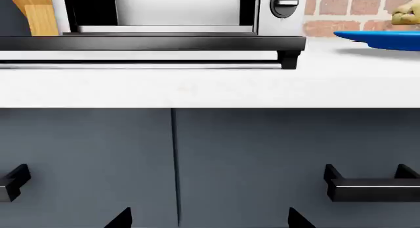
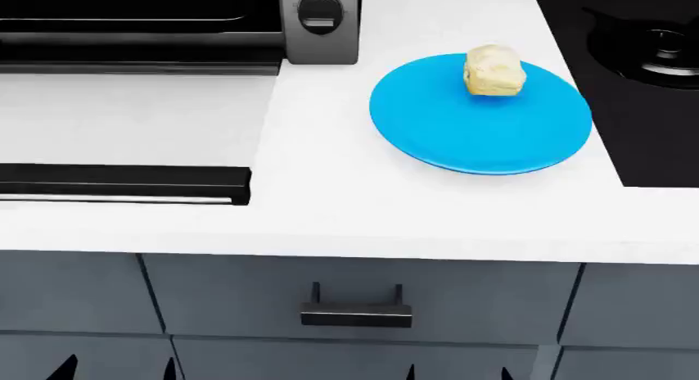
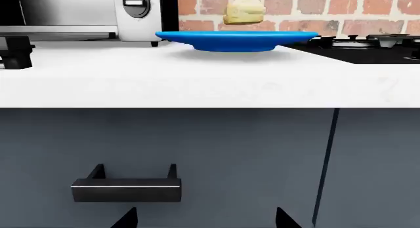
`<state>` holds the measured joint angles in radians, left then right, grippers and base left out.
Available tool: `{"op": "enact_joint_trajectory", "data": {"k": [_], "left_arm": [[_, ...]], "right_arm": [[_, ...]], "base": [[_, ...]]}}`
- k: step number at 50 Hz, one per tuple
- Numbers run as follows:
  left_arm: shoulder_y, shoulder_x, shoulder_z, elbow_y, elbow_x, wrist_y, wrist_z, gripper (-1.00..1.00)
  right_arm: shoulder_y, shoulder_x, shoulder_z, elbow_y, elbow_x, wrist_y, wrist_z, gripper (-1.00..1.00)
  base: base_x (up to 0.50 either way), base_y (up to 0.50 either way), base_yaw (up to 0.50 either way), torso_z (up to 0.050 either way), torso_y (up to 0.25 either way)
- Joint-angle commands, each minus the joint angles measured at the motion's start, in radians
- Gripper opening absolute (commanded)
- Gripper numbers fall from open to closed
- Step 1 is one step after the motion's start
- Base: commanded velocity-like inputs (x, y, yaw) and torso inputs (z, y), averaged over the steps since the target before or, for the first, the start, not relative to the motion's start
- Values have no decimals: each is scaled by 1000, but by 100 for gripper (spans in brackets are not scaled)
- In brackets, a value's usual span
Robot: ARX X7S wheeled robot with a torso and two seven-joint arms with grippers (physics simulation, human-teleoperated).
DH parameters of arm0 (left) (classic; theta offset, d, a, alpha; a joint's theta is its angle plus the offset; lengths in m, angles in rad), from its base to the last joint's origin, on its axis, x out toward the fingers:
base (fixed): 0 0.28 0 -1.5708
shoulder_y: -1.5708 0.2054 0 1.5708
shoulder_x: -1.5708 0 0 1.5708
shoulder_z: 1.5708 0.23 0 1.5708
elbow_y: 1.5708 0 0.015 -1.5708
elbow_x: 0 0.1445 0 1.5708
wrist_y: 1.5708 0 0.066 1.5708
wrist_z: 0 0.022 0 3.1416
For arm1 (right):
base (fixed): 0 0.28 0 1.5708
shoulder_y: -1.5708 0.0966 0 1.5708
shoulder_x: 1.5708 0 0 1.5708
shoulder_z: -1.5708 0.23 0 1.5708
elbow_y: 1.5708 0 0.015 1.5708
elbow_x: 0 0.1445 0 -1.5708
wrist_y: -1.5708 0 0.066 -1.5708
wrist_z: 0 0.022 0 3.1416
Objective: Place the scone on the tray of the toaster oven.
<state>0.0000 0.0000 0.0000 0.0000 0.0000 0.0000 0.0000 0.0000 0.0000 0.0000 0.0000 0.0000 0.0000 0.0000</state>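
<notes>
The pale-yellow scone (image 2: 493, 70) sits at the far edge of a round blue plate (image 2: 480, 138) on the white counter; it also shows in the right wrist view (image 3: 244, 12) and the left wrist view (image 1: 406, 14). The toaster oven (image 2: 319, 32) stands at the back left with its door (image 2: 120, 183) dropped open. I cannot make out the tray; only a thin dark strip (image 1: 157, 34) shows at the mouth. My left gripper (image 2: 117, 370) (image 1: 210, 220) and right gripper (image 2: 459, 373) (image 3: 206, 220) are open and empty, low in front of the cabinet, below the counter edge.
A black stovetop (image 2: 639, 77) lies right of the plate. Grey drawer fronts with black handles (image 2: 356, 314) (image 3: 126, 189) face the grippers. A brick wall (image 3: 367, 9) backs the counter. A wooden object (image 1: 33, 12) stands left of the oven.
</notes>
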Motion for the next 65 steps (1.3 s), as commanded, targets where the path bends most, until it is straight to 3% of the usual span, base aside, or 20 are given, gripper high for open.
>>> {"op": "enact_joint_trajectory", "data": {"k": [1,34,65], "left_arm": [[7,-18,10,8,-29,11,-11,100],[7,-80,73,25,-104,4,-87,100],[7,-119,121,19,-111,37,-125,100]], "right_arm": [[-1,16,-22,-2,12,3,21,100],[7,79,-97,-3,69,8,97,100],[14,110,-134,7,101,8,137,100]], "base": [[0,0,0,0,0],[0,0,0,0,0],[0,0,0,49,0]]}}
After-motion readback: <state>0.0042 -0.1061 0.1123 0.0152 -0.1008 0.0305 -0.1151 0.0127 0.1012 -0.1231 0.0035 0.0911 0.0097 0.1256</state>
